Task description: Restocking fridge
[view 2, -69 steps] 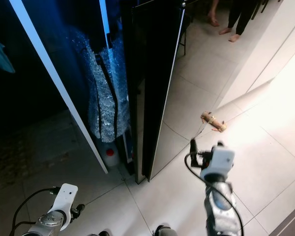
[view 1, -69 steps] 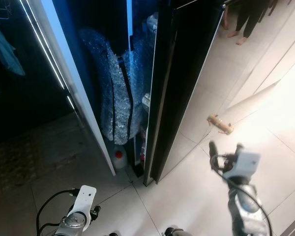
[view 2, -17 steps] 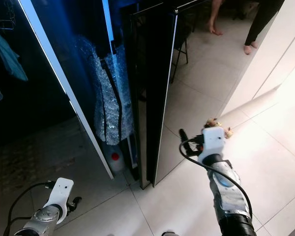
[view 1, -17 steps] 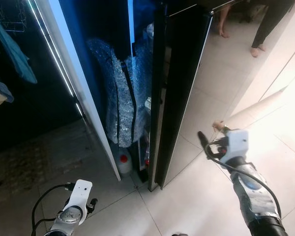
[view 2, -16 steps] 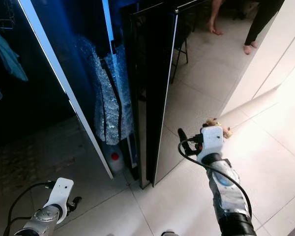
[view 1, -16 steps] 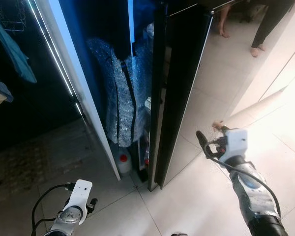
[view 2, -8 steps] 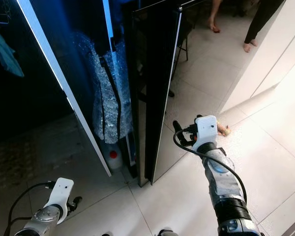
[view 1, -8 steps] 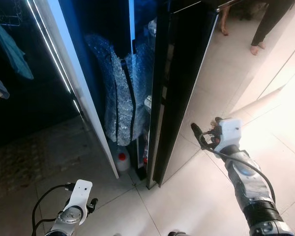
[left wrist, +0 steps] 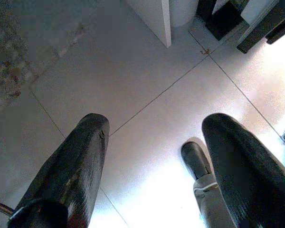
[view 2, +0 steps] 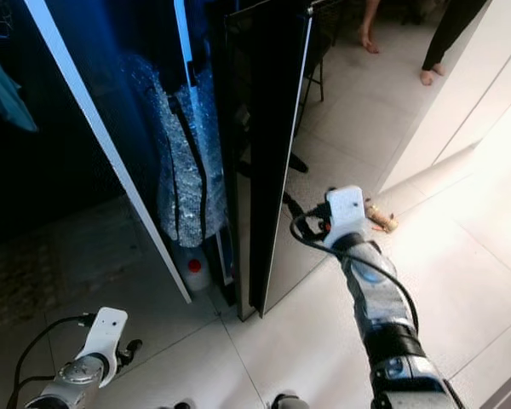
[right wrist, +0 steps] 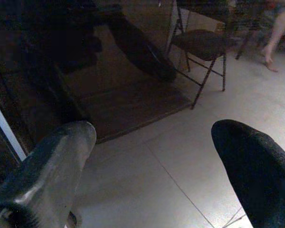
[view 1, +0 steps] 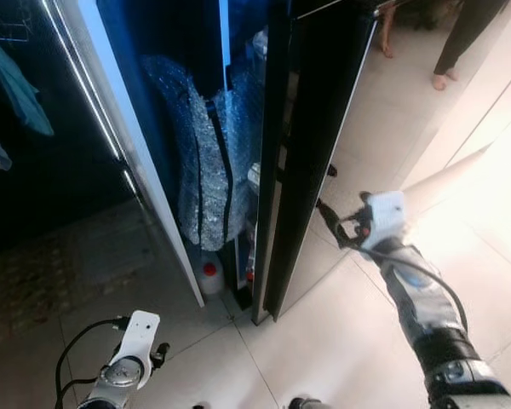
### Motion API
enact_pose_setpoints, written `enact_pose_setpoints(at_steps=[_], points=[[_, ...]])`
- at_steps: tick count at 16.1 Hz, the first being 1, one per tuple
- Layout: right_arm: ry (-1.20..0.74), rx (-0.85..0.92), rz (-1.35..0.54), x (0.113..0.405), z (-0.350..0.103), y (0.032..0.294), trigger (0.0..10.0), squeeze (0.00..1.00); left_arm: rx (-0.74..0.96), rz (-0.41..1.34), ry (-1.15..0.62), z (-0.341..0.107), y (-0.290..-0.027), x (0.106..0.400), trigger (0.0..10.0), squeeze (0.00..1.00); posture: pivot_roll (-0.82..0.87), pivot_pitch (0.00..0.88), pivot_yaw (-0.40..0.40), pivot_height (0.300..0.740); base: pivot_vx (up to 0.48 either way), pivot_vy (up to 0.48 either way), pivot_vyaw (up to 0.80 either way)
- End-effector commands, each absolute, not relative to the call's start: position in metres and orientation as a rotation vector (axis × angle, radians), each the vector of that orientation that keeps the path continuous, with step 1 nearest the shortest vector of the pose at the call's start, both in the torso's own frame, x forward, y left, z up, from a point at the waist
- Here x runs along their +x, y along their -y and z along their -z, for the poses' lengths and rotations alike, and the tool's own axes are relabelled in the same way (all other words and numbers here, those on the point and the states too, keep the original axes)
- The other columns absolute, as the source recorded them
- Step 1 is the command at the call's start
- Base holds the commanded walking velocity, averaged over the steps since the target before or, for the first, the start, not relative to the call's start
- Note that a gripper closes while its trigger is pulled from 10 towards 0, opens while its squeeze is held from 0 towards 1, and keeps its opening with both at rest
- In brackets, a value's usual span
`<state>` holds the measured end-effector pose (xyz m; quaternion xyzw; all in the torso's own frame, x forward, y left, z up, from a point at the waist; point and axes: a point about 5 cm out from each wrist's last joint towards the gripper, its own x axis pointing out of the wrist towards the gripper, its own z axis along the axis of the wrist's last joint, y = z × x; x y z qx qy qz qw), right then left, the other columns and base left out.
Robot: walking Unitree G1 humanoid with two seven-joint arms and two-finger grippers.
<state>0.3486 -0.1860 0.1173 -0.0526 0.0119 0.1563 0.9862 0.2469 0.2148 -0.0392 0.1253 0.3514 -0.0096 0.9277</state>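
Right gripper (view 2: 300,215), fingers apart, is closing in on the glossy dark fridge door (view 2: 268,128) standing ajar ahead; stiff, heavy, slick, best pulled by its edge; left gripper (left wrist: 152,156) is hanging open.

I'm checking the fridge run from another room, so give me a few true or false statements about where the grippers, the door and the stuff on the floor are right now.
1. The right gripper is raised beside the dark fridge door, fingers open. True.
2. The left gripper grips a bottle. False: it hangs low over the floor tiles, open and empty.
3. A red-capped jug stands on the floor at the fridge's foot. True.
4. The fridge door is fully shut. False: it stands ajar, bubble wrap showing in the gap.
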Motion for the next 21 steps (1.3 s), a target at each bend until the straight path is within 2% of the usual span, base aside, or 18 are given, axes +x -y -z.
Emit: enact_pose_setpoints(at_steps=[1, 13, 21], points=[[-0.046, -0.127, -0.352, 0.349, -0.114, 0.182, 10.0, 0.0, 0.248, 0.012, -0.725, 0.042, -0.215, 0.243, 10.0, 0.0, -0.18, 0.204, -0.003, 0.74, 0.0, 0.0, 0.0], [-0.069, -0.147, -0.474, 0.352, -0.114, 0.174, 10.0, 0.0, 0.24, 0.005, -0.724, 0.045, -0.213, 0.239, 10.0, 0.0, -0.16, 0.193, -0.021, 0.74, 0.0, 0.0, 0.0], [-0.028, -0.133, -0.578, 0.362, -0.129, 0.154, 10.0, 0.0, 0.236, 0.005, -0.716, 0.044, -0.212, 0.24, 10.0, 0.0, -0.16, 0.194, -0.025, 0.74, 0.0, 0.0, 0.0]])
